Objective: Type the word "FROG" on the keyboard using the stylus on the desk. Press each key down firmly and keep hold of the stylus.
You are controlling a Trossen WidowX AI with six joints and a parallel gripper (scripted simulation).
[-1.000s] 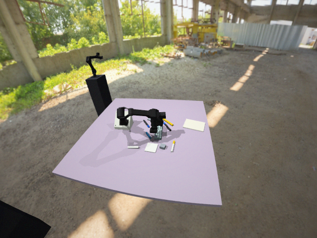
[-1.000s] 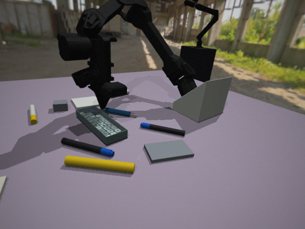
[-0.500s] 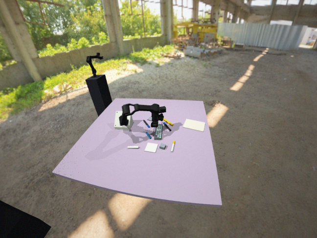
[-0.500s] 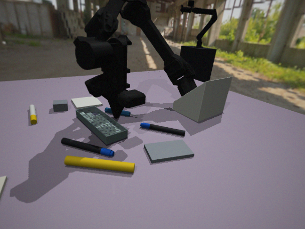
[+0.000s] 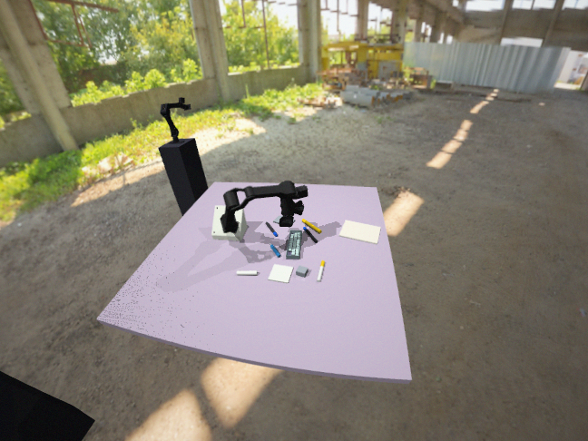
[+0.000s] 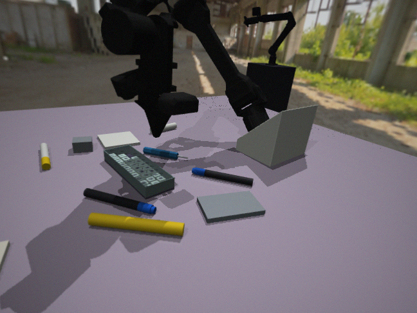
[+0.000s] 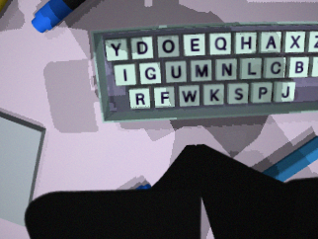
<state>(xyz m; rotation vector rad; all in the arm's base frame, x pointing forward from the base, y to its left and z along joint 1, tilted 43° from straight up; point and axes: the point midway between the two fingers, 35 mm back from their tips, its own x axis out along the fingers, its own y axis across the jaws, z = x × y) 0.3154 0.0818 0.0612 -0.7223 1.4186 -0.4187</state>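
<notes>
Nearest is the keyboard. Just beyond, at its 1 o'clock, the blue stylus lies flat on the table. Above the stylus, at 12 o'clock, hangs the gripper, clenched on nothing.

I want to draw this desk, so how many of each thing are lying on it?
Keyboard: 1
Blue stylus: 1
Black markers: 2
Yellow marker: 1
White-and-yellow marker: 1
White stick: 1
Flat pads: 3
Grey block: 1
Total: 11
</notes>
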